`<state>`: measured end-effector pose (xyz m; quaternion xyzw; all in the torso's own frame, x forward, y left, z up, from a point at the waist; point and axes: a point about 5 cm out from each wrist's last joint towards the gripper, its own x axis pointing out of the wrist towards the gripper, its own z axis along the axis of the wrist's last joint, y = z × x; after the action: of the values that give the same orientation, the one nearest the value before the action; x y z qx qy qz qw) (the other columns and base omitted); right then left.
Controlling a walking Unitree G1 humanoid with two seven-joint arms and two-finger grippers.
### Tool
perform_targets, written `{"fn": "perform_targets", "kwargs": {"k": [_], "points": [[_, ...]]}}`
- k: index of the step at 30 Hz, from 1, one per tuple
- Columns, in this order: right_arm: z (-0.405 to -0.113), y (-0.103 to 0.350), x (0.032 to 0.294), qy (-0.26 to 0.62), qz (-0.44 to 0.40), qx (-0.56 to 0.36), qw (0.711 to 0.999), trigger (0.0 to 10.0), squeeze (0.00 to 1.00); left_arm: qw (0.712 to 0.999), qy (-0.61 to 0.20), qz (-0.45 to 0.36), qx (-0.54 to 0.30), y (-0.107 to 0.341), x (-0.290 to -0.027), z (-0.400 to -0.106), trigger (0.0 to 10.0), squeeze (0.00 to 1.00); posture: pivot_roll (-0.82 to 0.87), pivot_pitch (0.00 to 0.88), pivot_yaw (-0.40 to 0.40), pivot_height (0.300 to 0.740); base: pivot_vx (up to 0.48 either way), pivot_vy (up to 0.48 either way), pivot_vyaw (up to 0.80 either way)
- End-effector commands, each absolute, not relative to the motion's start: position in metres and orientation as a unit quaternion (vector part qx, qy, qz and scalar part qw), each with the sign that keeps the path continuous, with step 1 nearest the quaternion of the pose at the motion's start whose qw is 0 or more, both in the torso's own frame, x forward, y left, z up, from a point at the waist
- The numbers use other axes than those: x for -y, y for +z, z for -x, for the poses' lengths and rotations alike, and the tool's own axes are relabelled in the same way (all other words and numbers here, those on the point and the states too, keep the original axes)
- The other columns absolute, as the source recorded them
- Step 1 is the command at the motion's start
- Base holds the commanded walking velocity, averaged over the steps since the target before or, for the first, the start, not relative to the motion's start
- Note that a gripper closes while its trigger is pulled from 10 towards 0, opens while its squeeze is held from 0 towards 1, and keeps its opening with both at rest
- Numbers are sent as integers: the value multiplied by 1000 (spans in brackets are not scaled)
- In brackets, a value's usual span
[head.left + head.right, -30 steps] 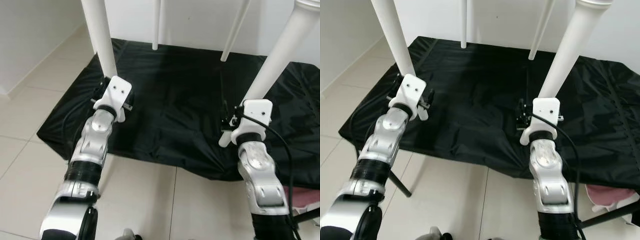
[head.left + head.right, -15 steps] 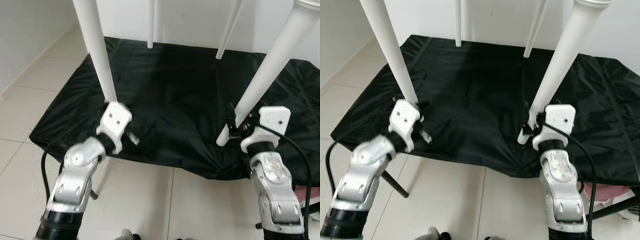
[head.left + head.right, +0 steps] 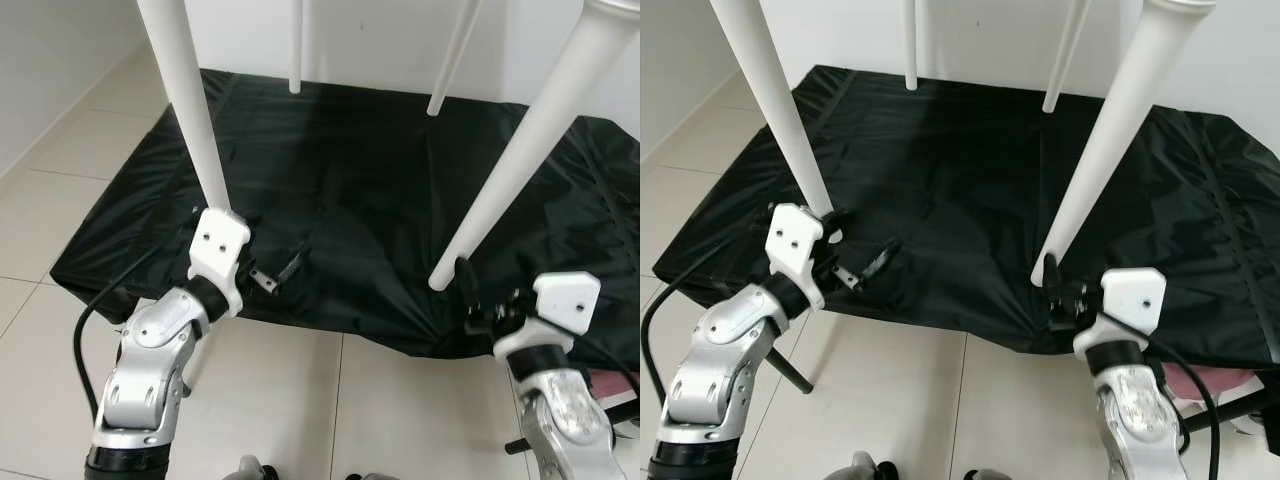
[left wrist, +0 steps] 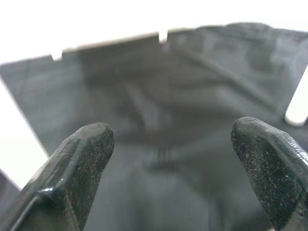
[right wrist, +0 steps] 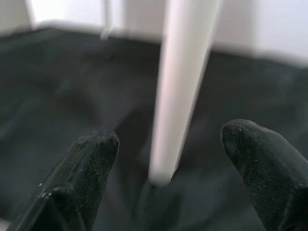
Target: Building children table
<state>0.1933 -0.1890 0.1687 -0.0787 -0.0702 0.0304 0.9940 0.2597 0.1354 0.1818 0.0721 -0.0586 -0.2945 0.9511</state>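
1. Two grippers sit nearest the robot, at the near edge of the black cloth [image 3: 360, 190]. The left gripper [image 4: 180, 159] has its fingers spread wide with nothing between them, and the right gripper [image 5: 171, 166] is likewise wide and empty.
2. Just beyond each gripper stands a white table leg. The near left leg [image 3: 195, 130] comes down beside the left wrist, and the near right leg [image 3: 505, 175] ends just ahead of the right gripper, its foot resting on the cloth.
3. Farther back, two thinner-looking far legs [image 3: 296, 50] touch the cloth near the wall, so the children's table seems to stand upright over the cloth.
4. Judging from this, the step is letting go and backing off. It is best done by drawing both arms straight back, fingers kept spread, so neither brushes a leg or drags the cloth.
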Motion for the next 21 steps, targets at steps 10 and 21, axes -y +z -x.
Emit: {"fn": "perform_targets", "kwargs": {"k": [10, 21], "points": [[-198, 124, 168, 102, 58, 2, 993, 10000, 0, 980, -193, -41, 2, 145, -142, -248, 10000, 0, -37, 29, -23, 740, 0, 0, 0], [-217, 107, 164, 109, 52, -8, 993, 10000, 0, 984, -164, -67, 3, 134, -142, -254, 10000, 0, -13, 0, -35, 740, 0, 0, 0]]}}
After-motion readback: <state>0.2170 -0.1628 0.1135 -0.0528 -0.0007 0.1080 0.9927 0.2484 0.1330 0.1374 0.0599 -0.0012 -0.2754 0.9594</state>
